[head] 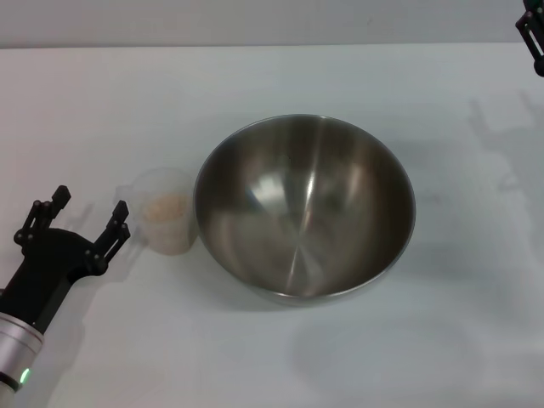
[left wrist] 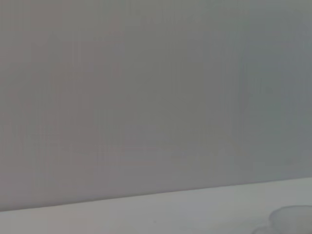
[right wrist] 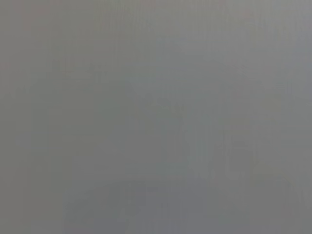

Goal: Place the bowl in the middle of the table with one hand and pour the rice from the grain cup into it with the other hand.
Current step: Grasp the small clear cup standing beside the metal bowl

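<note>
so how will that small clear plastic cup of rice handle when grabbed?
The small clear plastic cup looks thin, probably light and apt to tip if nudged. The rice sits loose, likely spilling on tilt. The open left pincer is beside it, apart.

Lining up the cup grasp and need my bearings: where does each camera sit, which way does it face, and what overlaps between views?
Head: high on the body, looking forward and down at the table, bowl, and grain cup holding rice; shows the open left gripper beside the cup and a bit of the right gripper at the far right edge.
Left wrist: low, facing a plain wall over the table edge; no fingers show.
Right wrist: only a blank grey surface.
Shared: head and left wrist both show the grain cup.
</note>
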Motion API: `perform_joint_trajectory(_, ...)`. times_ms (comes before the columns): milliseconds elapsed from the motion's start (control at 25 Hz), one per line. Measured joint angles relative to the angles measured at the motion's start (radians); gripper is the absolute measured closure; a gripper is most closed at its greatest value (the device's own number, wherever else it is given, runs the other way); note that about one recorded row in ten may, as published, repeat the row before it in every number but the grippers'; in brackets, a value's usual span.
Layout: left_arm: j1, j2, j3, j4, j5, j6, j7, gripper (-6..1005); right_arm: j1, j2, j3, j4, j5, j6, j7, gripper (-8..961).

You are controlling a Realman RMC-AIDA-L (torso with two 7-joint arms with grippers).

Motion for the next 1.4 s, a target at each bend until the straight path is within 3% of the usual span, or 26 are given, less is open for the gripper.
perform_joint_trajectory(1120,-0.058,0.001,-0.049,0.003,0.0,-0.079,0.008,170,0.003,0.002,0.002,0.0,0.006,0.021,0.0,137)
perform_joint_trajectory(1400,-0.057,0.001,-0.061,-0.003,0.0,-0.083,0.0,241,0.007,0.002,0.002,0.0,0.008,0.033,0.0,137)
